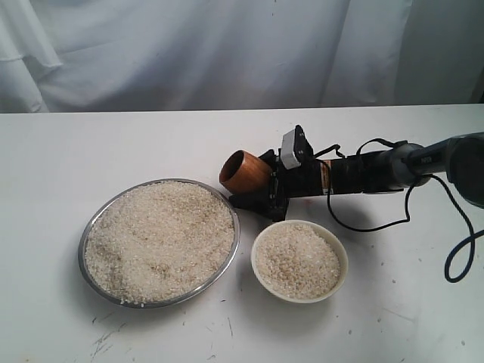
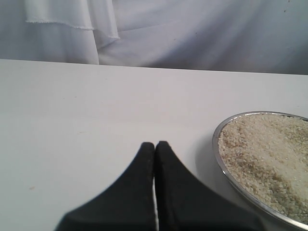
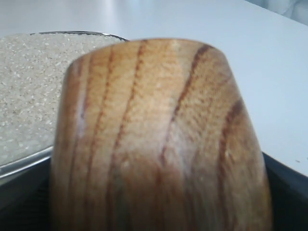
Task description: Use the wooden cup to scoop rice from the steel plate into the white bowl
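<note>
The steel plate (image 1: 234, 219) sits left of centre, heaped with rice (image 1: 159, 238). To its right stands the white bowl (image 1: 340, 253), filled with rice (image 1: 296, 261). My right gripper (image 1: 261, 181) is shut on the wooden cup (image 1: 243, 172), which lies tipped sideways above the table behind the plate's right rim, its dark mouth facing left. The cup (image 3: 159, 139) fills the right wrist view, with the plate's rim (image 3: 24, 161) and rice (image 3: 29, 86) beyond it. My left gripper (image 2: 155, 144) is shut and empty over bare table, beside the plate (image 2: 217, 144); it does not show in the exterior view.
A white tabletop (image 1: 113, 144) carries everything, backed by a white cloth curtain (image 1: 189, 53). The right arm's black cables (image 1: 454, 249) loop down at the right edge. Faint scuff marks (image 1: 106, 336) lie near the front.
</note>
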